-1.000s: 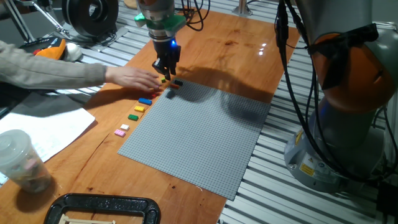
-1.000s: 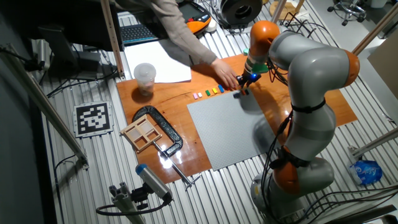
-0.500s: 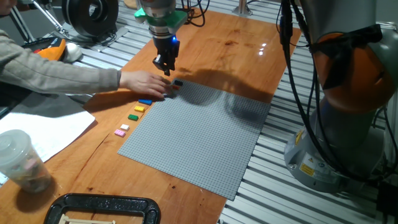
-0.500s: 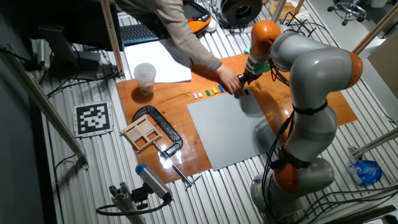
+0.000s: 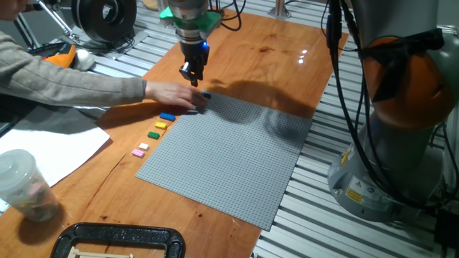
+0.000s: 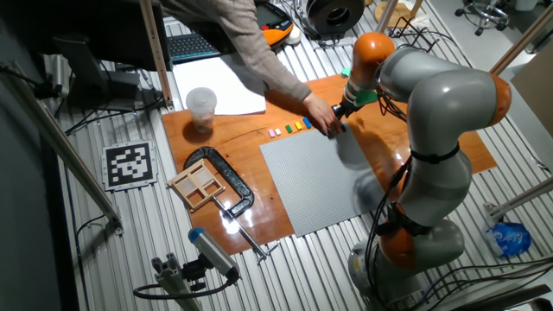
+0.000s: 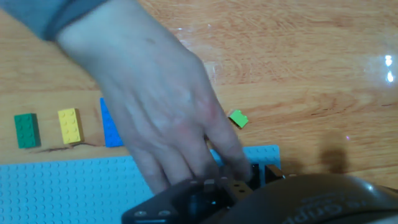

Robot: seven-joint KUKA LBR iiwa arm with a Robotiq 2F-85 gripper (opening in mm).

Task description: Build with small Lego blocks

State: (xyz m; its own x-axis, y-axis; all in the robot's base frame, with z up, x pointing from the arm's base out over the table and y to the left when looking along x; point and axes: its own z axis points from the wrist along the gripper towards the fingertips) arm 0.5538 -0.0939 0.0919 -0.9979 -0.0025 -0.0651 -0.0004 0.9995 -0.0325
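The gripper (image 5: pixel 192 74) hangs above the far corner of the grey baseplate (image 5: pixel 237 154), clear of the table; its fingers look close together, but whether they are fully closed or hold anything cannot be told from either fixed view; in the hand view the fingertips are hidden behind the dark body of the hand. A person's hand (image 5: pixel 171 94) reaches in from the side and rests at the baseplate's corner, just below the gripper; in the hand view this hand (image 7: pixel 161 112) covers much of the frame. The small Lego blocks lie in a row on the wooden table (image 5: pixel 272 50) along the baseplate's edge: a blue brick (image 5: pixel 167 117), a yellow brick (image 5: pixel 161 125), a green brick (image 5: pixel 153 135) and a pink brick (image 5: pixel 139 152); a small black brick (image 5: pixel 206 95) sits at the corner by the fingers of the person's hand; the hand view also shows a tiny light green piece (image 7: pixel 238 118) alone on the wood.
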